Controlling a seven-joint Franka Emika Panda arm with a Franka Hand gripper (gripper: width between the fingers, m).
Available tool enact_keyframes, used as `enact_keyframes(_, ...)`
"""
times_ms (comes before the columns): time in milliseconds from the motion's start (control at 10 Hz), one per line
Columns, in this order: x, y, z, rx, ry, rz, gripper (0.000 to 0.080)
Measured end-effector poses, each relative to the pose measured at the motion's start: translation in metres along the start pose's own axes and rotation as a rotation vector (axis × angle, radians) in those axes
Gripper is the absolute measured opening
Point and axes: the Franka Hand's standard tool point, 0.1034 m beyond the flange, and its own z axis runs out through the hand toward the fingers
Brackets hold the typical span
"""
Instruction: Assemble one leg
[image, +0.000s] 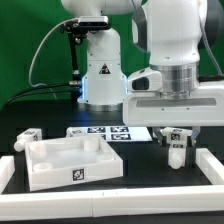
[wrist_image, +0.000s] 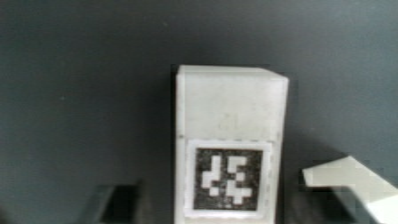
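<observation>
At the exterior view's left, a small white plastic peg-like block (image: 26, 137) with a black-and-white square tag stands on the black table (image: 130, 170). Near it is the large white square plastic tray (image: 40, 163) with a raised rim. It carries one square tag (image: 78, 174) on its front wall. The pattern is a coded marker and has no letters I can read. Behind the tray, toward the middle, lies the thin flat white marker board (image: 105, 132), printed with several such tags.

On the exterior view's right, my white arm (image: 175, 40) comes down from the top of the frame, wrist pointing straight at the table. My gripper (image: 177, 142) hangs low over the leg (image: 177, 153), a short white plastic peg-like block on the table just beside the marker board's right end.

In the wrist view the leg (wrist_image: 231, 110) shows its own black-and-white tag (wrist_image: 228, 178), blurred and without legible writing. My gripper (wrist_image: 222, 207) is spread wider than the leg. One dark fingertip (wrist_image: 118, 203) sits on each side with a gap between, so I have hold of nothing. A white part's corner (wrist_image: 349, 174) shows beside the leg; I cannot tell what it is.
</observation>
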Motion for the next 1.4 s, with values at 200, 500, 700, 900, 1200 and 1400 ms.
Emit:
enact_keyframes(200,0.000,0.000,0.000,0.000,0.000,0.000,0.0079)
enact_keyframes(500,0.000,0.000,0.000,0.000,0.000,0.000,0.0005)
enact_keyframes(700,0.000,0.000,0.000,0.000,0.000,0.000,0.0002)
enact_keyframes(900,-0.005,-0.006,-0.004,-0.003,-0.012,-0.014,0.0001)
enact_keyframes(1200,-0.022,-0.025,-0.004,-0.010,-0.027,-0.057,0.0233)
enact_keyframes(1400,-0.020,-0.025,0.003,-0.007,-0.013,-0.057,0.0410)
